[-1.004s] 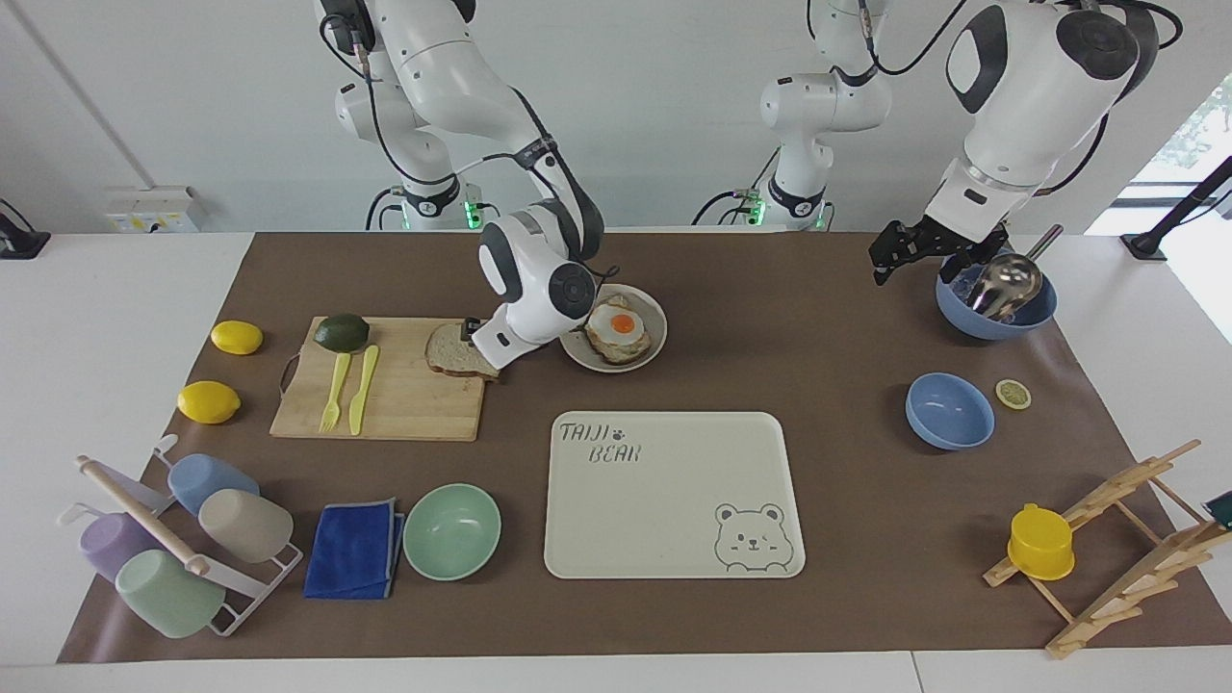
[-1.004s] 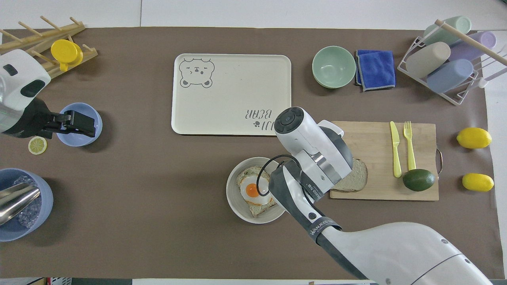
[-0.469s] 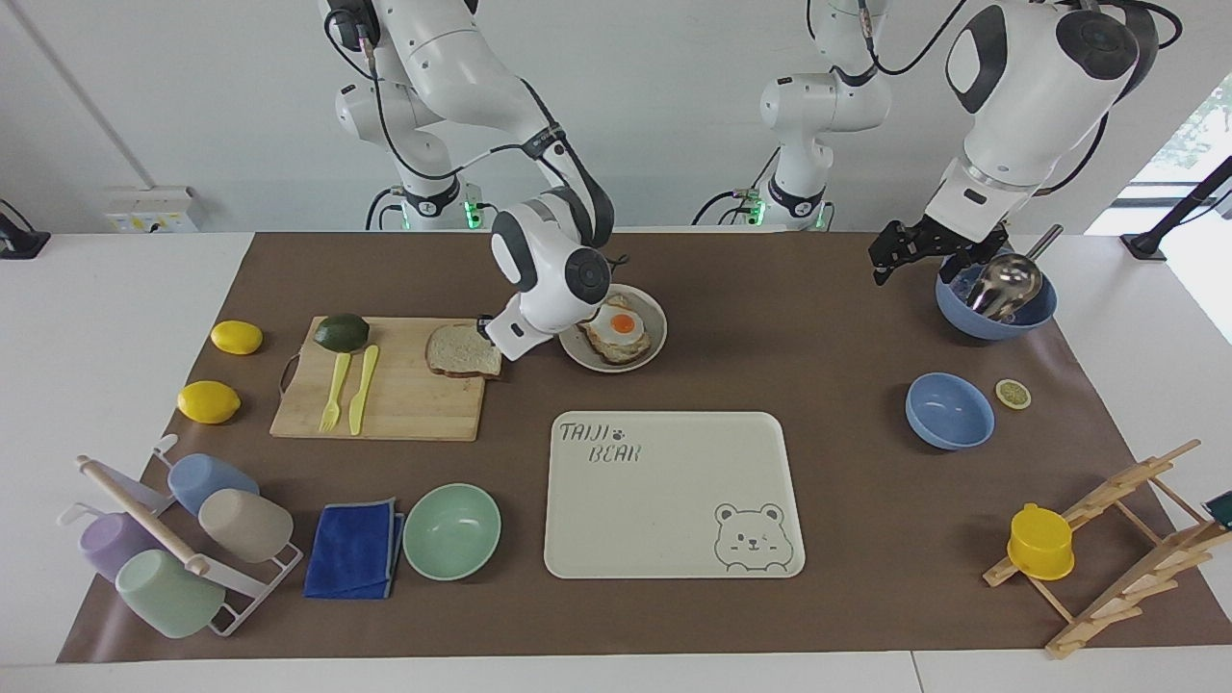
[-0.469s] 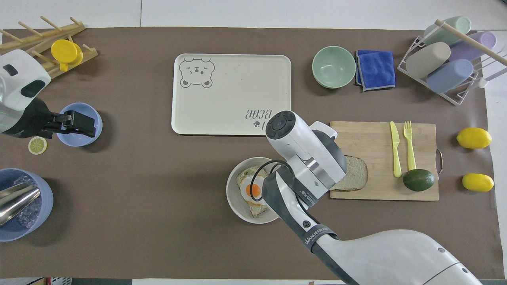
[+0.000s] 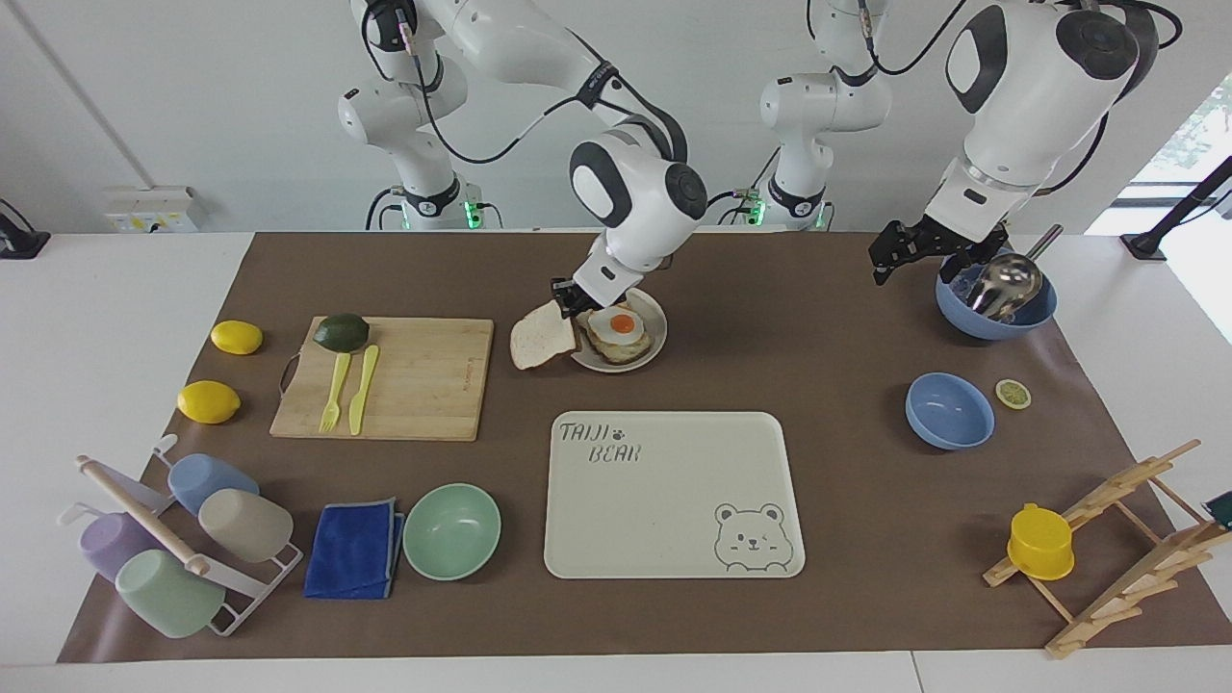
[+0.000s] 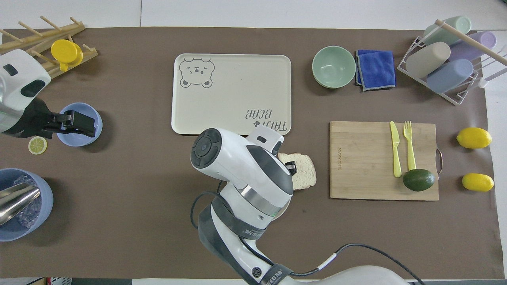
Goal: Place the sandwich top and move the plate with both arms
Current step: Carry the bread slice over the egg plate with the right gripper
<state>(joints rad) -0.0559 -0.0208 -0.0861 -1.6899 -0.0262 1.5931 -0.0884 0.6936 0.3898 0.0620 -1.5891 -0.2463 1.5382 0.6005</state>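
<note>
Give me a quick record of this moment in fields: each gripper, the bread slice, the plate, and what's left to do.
right gripper: shut on the bread slice, in the air at the plate's edge
bread slice: lifted, tilted, hanging beside the plate
plate: on the mat, holding egg toast
left gripper: open, waits above the small blue bowl
left to do: set slice on egg toast, move plate

Bear tray point(image 5: 674, 500), green bowl point(image 5: 451, 530), cutting board point(image 5: 414, 385) (bearing avocado point(image 5: 342, 332))
</note>
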